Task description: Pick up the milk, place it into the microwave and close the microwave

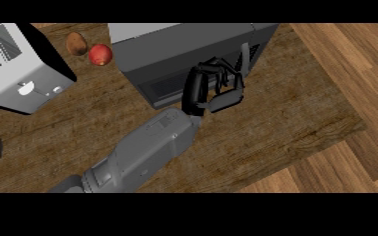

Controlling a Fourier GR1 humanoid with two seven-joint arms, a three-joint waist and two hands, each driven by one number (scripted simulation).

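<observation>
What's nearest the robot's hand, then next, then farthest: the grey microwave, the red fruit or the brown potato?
1. Grey boxy microwave, just beyond the right hand.
2. Round red fruit, off to the left.
3. Brown oval potato, farther left still.

Wooden bench (295, 130) bearing a grey microwave (184, 45) at its far side. Left of the microwave lie a brown potato (76, 43) and a red fruit (100, 54), just beside each other; farther left stands a toaster (29, 75).
</observation>
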